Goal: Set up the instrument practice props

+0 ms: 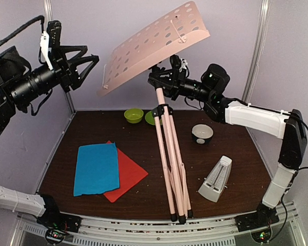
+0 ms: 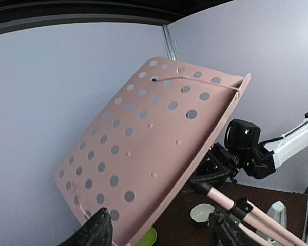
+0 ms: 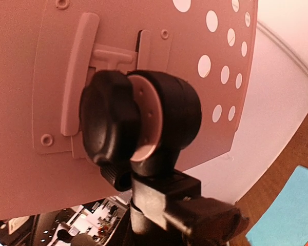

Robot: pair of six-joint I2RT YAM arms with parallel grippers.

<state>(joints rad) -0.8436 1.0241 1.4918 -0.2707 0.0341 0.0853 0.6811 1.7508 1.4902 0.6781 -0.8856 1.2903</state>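
The pale pink music stand (image 1: 154, 43), light but top-heavy on legs folded together, rises from the middle of the table's (image 1: 236, 154) near edge, best held where my right jaws (image 1: 161, 81) clamp its stiff neck, my left jaws (image 2: 161, 233) wide by its desk, with no writing readable.

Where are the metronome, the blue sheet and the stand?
metronome (image 1: 214, 179): top view, on its front face.
blue sheet (image 1: 96, 168): top view, on the middle of the sheet.
stand (image 1: 159, 57): top view, on the desk near its lower edge.
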